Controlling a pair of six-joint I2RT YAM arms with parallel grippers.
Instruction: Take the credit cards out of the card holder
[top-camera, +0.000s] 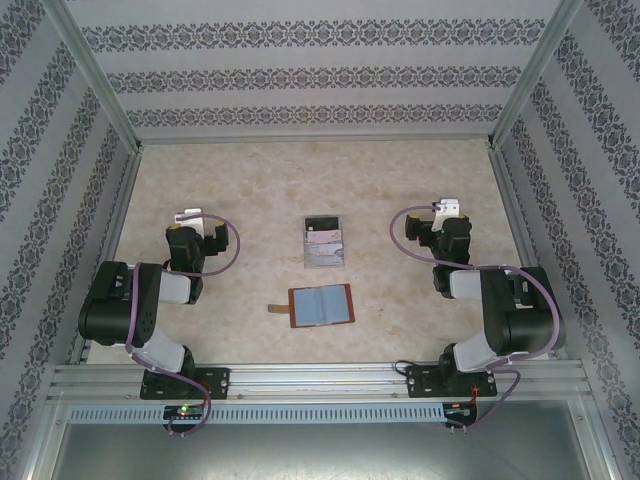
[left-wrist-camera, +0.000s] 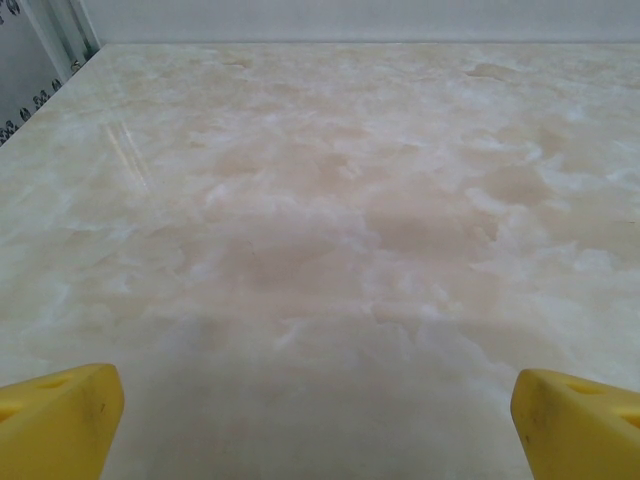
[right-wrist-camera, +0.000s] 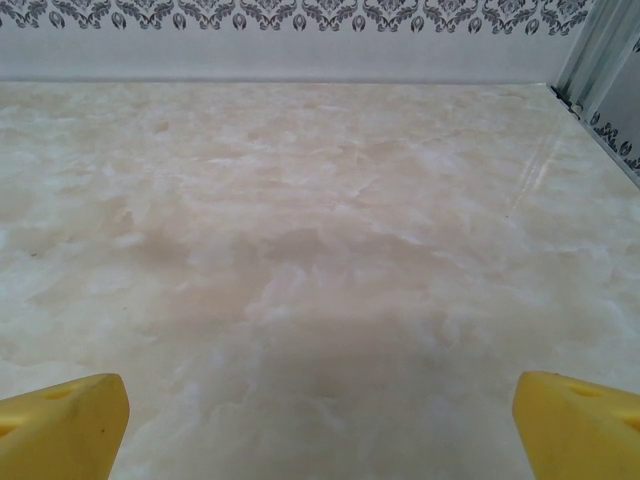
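The card holder, a reddish-brown wallet, lies open and flat at the table's near middle, grey-blue pockets up, its brown strap tab pointing left. I cannot tell whether credit cards sit in its pockets. Behind it, thin pale pinkish pieces and a dark one, which look like credit cards, lie in a clear box. My left gripper rests far left of the wallet, its yellow fingertips wide apart over bare table. The right gripper mirrors it on the right, open and empty.
The clear plastic box stands just beyond the wallet at mid-table. Patterned walls and metal posts close in the marble tabletop on three sides. Both arms are folded back near their bases.
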